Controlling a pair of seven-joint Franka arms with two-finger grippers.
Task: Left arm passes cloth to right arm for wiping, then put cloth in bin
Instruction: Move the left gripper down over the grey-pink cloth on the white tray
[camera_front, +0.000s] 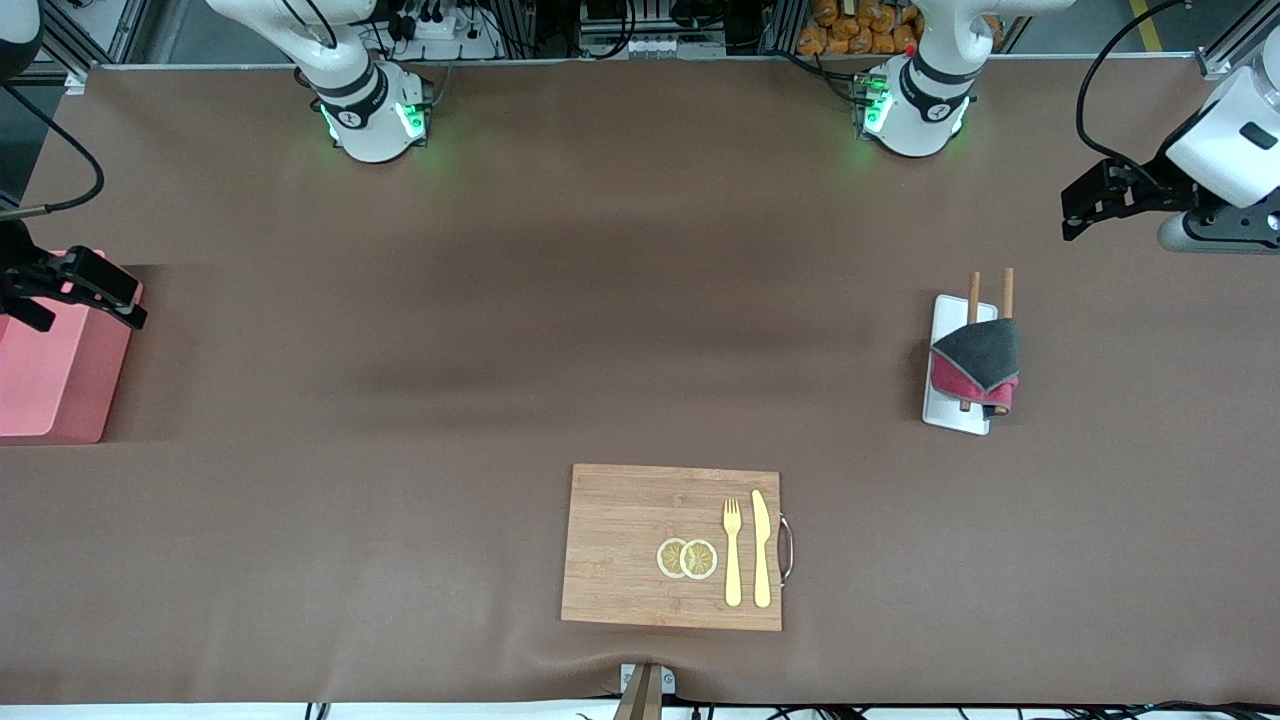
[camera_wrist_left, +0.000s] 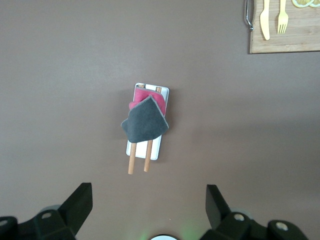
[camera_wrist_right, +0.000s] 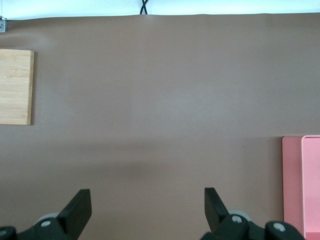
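While unheld: one cloth (camera_front: 978, 362), two chopsticks (camera_front: 971, 300).

We find the table (camera_front: 420, 330) covered edge to edge by a plain brown mat, lightly rippled at the edge nearest the front camera. Soft, darker shadow bands cross its middle; lighting is even and diffuse. Green glow tints the mat in two spots along the edge farthest from the camera. Above that edge we note aluminium framing (camera_front: 520, 25), a white power strip (camera_front: 435, 22), black cables (camera_front: 1095, 90) and a heap of orange items (camera_front: 860, 25); grey floor with a yellow line (camera_front: 1145, 25) shows toward the left arm's end. A metal clamp (camera_front: 645, 685) grips the nearest edge at its middle.
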